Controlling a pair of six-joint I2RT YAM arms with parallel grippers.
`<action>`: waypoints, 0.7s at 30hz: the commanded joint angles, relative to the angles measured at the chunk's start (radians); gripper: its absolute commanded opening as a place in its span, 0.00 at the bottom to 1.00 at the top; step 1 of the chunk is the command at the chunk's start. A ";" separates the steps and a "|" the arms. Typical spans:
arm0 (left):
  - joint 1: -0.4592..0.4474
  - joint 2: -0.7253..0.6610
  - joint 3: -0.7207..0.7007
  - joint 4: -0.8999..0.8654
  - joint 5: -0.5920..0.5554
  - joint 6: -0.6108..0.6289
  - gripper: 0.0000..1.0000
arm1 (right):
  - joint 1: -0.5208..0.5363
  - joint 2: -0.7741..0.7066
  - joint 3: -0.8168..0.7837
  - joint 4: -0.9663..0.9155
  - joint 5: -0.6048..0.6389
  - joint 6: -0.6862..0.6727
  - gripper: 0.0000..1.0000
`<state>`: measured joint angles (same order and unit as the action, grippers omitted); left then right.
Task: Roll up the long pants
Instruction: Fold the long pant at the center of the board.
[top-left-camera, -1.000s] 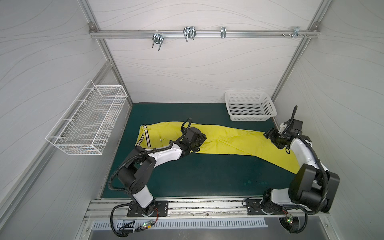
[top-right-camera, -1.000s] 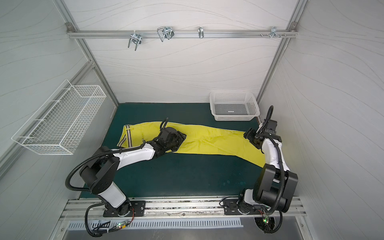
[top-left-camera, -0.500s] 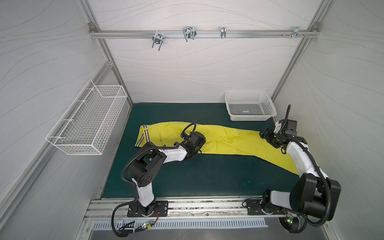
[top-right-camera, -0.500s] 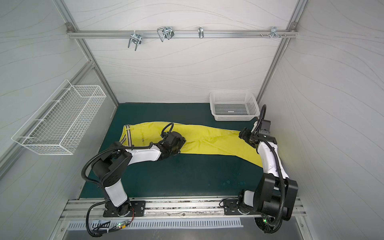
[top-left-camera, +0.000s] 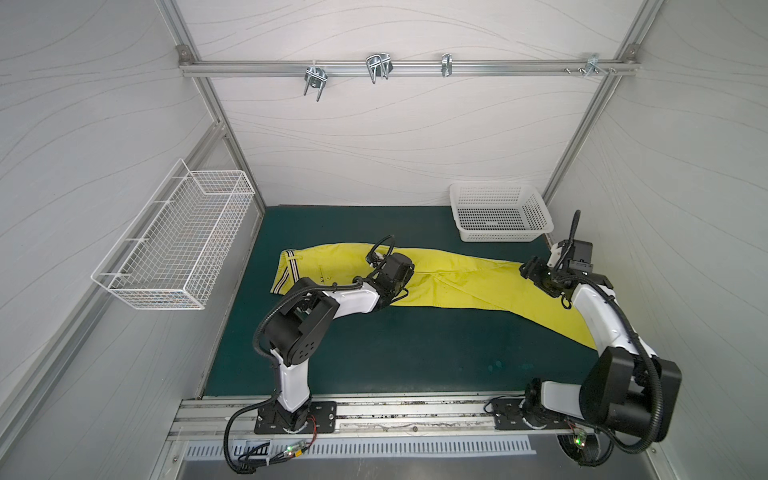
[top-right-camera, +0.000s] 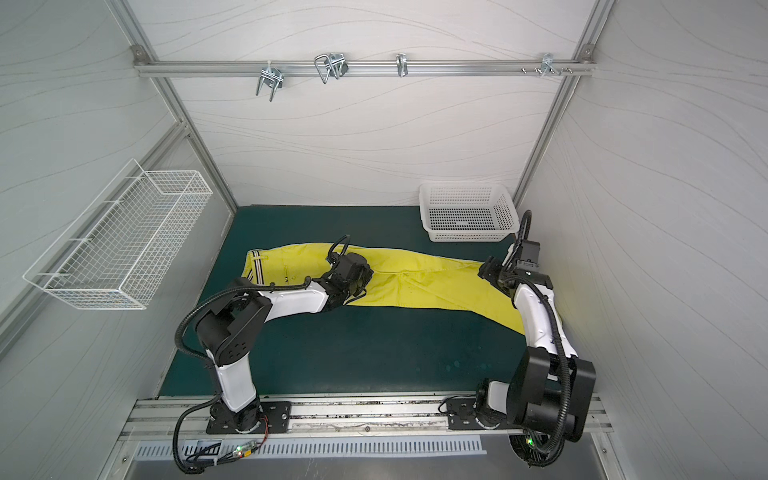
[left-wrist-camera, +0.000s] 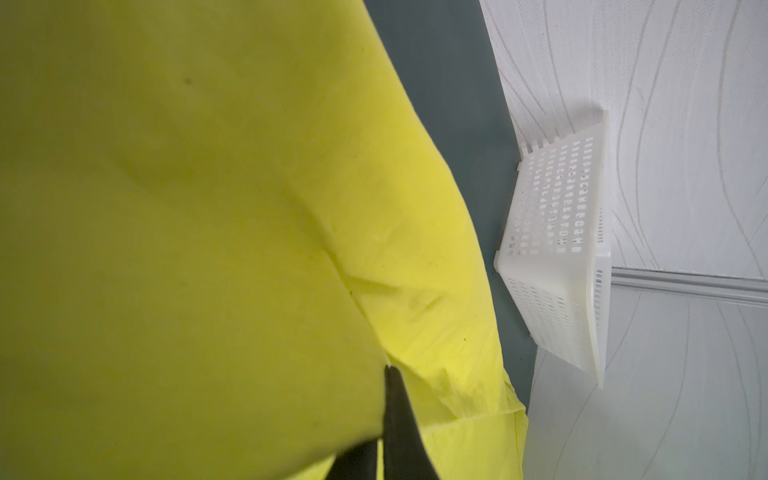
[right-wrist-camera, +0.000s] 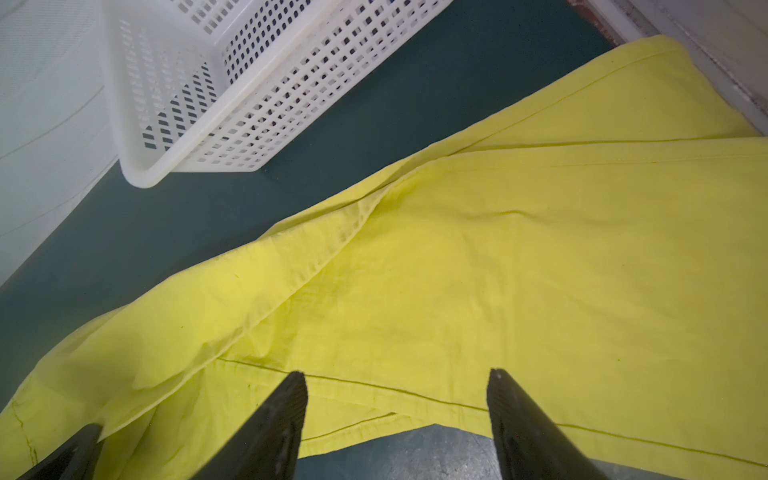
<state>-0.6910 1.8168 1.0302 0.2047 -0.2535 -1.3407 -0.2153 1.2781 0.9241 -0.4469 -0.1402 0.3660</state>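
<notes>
The long pants (top-left-camera: 465, 286) are laid flat and unrolled across the middle of the green mat (top-left-camera: 395, 345). In both top views the striped waistband (top-right-camera: 257, 272) is located at the 9 o'clock end, and the legs are extended toward 3 o'clock, then angled toward 4 o'clock along the side wall. The left gripper (top-left-camera: 405, 289) is positioned on the garment near the point where the legs begin. In the left wrist view its fingers (left-wrist-camera: 395, 415) are seen pressed together, with a fold of the yellow fabric pinched at the tip and bunched up beside them. The right gripper (top-left-camera: 530, 272) is positioned over the leg section at the 3 o'clock side of the mat. In the right wrist view the right gripper (right-wrist-camera: 397, 372) is seen with its jaws spread wide above a leg edge, and nothing is held between them. A white plastic basket (top-left-camera: 498, 237) is placed at the 1 o'clock corner of the mat, apart from the garment. A wire basket (top-left-camera: 174, 249) is mounted on the wall at 9 o'clock.
</notes>
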 joint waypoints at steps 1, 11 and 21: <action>0.008 -0.188 -0.004 -0.140 -0.042 0.096 0.00 | -0.045 -0.007 0.030 -0.012 0.027 -0.018 0.71; 0.097 -0.471 -0.192 -0.348 -0.046 0.138 0.00 | -0.058 -0.040 0.030 -0.086 0.102 -0.062 0.73; 0.119 -0.537 -0.257 -0.381 -0.009 0.147 0.00 | -0.148 -0.119 -0.058 -0.176 0.141 0.058 0.78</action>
<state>-0.5800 1.3235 0.7692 -0.1688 -0.2504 -1.2076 -0.3233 1.2129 0.9012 -0.5655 -0.0204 0.3702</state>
